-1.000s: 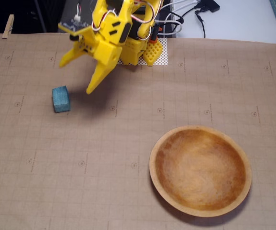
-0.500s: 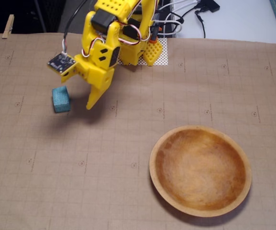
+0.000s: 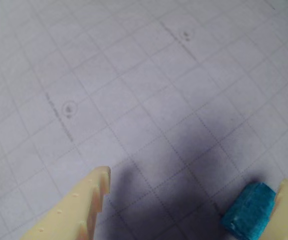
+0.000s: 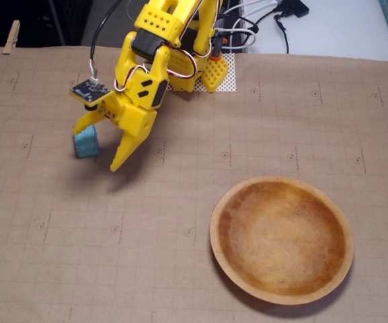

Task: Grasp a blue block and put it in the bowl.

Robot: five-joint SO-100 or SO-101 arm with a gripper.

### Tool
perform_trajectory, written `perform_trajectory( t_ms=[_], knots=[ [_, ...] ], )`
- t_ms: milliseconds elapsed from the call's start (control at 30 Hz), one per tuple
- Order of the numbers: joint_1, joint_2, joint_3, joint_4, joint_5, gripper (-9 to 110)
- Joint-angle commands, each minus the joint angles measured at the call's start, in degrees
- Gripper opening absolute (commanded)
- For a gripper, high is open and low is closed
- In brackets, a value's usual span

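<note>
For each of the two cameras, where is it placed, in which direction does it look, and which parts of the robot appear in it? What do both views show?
Wrist view: rides on the arm, looks down at the gridded paper mat; two yellow fingertips enter from the bottom edge, the blue block beside the right one.
Fixed view: stands high, looks down on the table; it shows the yellow arm, its open end effector and the bowl.
Shared: the blue block, the mat and the fingers.
</note>
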State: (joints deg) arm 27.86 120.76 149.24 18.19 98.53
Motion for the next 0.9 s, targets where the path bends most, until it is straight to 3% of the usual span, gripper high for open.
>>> perform_trajectory(
  t_ms=[0,400,867],
  knots=[
    [0.44,2.46,2.02,-9.49,-1.58,42],
    [2.11,15.56,20.48,-30.5,-2.2,41],
    [3.08,22.41,28.83,-38.85,-7.91,41]
  ],
)
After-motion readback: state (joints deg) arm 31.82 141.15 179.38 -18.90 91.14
